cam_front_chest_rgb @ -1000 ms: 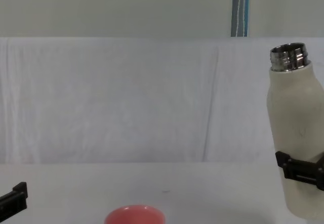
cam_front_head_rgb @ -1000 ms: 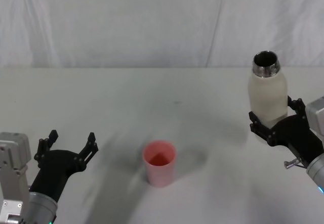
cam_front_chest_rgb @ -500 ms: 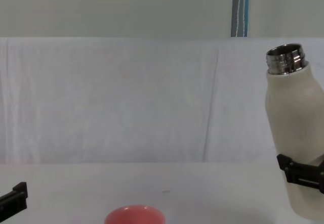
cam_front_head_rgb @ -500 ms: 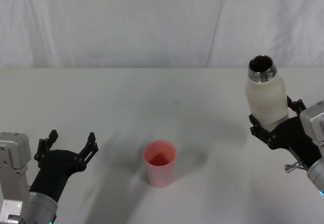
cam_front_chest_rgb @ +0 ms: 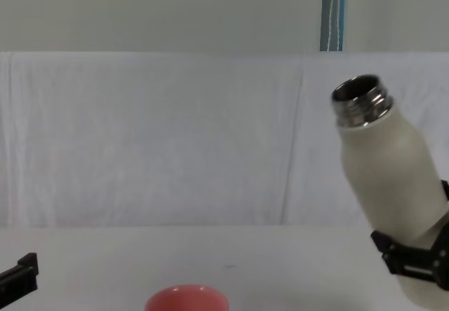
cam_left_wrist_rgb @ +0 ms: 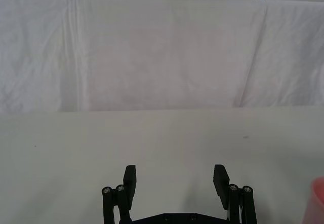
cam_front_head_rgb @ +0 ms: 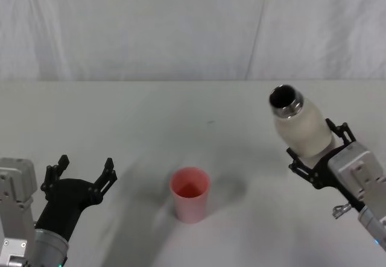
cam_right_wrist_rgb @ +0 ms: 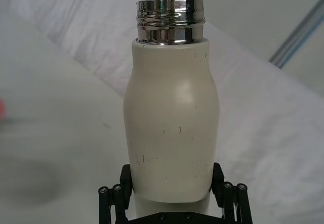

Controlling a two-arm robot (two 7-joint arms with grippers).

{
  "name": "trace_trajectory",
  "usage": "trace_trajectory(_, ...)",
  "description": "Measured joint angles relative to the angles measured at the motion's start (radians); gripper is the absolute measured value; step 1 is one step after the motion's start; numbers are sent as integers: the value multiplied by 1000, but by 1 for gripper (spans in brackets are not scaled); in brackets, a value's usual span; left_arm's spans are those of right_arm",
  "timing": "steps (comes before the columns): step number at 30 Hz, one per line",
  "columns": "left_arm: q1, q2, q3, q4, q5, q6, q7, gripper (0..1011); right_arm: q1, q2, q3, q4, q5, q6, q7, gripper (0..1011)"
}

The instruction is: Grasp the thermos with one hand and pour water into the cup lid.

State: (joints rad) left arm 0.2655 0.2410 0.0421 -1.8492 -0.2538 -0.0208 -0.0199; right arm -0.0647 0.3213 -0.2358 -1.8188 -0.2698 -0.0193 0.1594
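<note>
Right end effector (cam_front_head_rgb: pixel 318 157) grips the thermos (cam_front_head_rgb: pixel 300 127), tilted with its open neck leaning toward the pink cup (cam_front_head_rgb: pixel 190 194) on the surface (cam_front_head_rgb: pixel 181 110). Left end effector (cam_front_head_rgb: pixel 82 173) rests open, well apart

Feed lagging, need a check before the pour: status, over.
Right gripper shut on thermos, lifted, neck tipped toward cup lid. Left gripper open, parked at the near left. Cup lid upright, nothing between.

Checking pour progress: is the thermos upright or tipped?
Tipped. The thermos, held by the right gripper, leans its steel neck toward the cup lid.
</note>
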Motion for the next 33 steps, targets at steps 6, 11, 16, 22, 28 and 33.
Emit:
trace_trajectory(6,0,0,0,0,0,0,0,1001,-1,12,-38,0,-83,-14,-9,947)
trace_trajectory(11,0,0,0,0,0,0,0,1001,5,20,-82,11,-168,-28,-20,947)
trace_trajectory(16,0,0,0,0,0,0,0,1001,15,25,-115,22,-238,-35,-36,947)
trace_trajectory(22,0,0,0,0,0,0,0,1001,33,30,-153,43,-342,-31,-70,947)
trace_trajectory(28,0,0,0,0,0,0,0,1001,51,30,-173,67,-412,-11,-97,947)
trace_trajectory(33,0,0,0,0,0,0,0,1001,66,27,-185,84,-456,8,-114,947)
